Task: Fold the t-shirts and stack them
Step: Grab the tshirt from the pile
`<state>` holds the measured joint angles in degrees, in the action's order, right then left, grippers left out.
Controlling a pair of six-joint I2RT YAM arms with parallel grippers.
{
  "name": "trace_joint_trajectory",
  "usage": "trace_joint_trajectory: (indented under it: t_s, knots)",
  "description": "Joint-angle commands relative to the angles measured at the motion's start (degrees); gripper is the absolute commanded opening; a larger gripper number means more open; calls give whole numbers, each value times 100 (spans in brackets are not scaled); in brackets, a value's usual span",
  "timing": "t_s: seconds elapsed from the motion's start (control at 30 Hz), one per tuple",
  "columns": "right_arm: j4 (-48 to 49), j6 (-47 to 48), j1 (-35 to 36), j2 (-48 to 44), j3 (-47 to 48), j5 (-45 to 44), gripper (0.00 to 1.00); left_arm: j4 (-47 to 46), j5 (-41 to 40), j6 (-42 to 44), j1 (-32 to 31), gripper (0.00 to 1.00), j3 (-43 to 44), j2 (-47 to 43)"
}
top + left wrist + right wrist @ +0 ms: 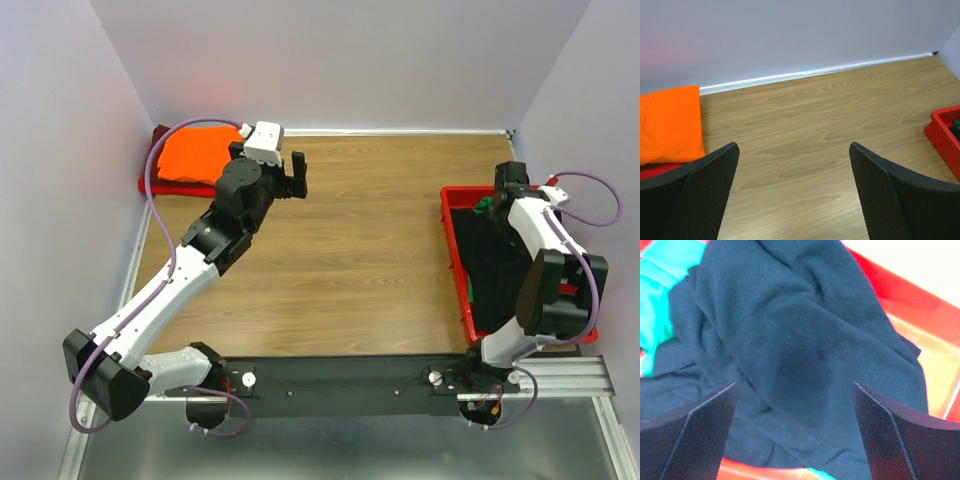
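The right hand (pixel 795 390) hovers with its fingers spread apart and empty. Directly below it the black t-shirt (pixel 790 335) lies crumpled in the red bin (pixel 900 295). A green t-shirt (pixel 657 310) peeks out to the hand's left, partly under the black cloth. A good pick, I judge, drops onto the raised fold just ahead of the fingers and pinches only black cloth, not green. The left hand (pixel 794 150), also apart and empty, hangs over the table (pixel 805 115), with the folded orange t-shirt (pixel 667 122) to its left. The black cloth looks soft, matte and rumpled.
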<state>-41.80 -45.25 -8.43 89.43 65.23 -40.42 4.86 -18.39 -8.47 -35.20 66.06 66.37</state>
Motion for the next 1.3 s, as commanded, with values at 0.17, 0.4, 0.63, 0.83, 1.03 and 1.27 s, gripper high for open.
trace_joint_trajectory:
  t_s: [0.17, 0.4, 0.63, 0.83, 1.03, 1.27]
  knots:
    - [40, -379, -28, 838, 139, -642, 98, -161, 319, -199, 13, 98, 21, 271]
    - [392, -274, -28, 1059, -80, -423, 58, -135, 451, -261, 13, 98, 56, 359]
    - [541, -89, -27, 1025, -160, -89, 8, -108, 459, -252, 13, 98, 56, 377]
    - [752, 613, -27, -29, -72, 754, 0, -108, 495, -278, 22, 98, 100, 430]
    - [972, 1378, -1, -969, 323, 2221, 0, -82, 433, -287, 13, 98, 161, 465]
    - [998, 1643, 420, -954, 1631, 3066, 0, 260, -32, -384, 22, 98, 520, 728]
